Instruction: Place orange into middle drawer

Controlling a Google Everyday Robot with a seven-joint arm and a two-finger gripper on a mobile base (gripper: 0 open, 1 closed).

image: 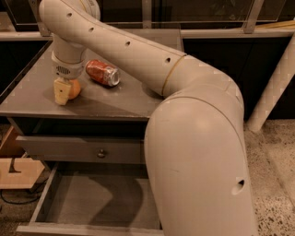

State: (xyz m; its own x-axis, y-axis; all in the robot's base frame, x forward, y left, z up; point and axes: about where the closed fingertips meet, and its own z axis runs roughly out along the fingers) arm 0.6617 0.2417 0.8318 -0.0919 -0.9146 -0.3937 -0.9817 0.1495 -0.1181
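Grey cabinet, speckled floor, dark windows, white pole; claw closing on orange atop cabinet.

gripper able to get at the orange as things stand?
Likely yes. The gripper sits right against the orange on the cabinet top; the soda can lies apart, off to the side, not between them.
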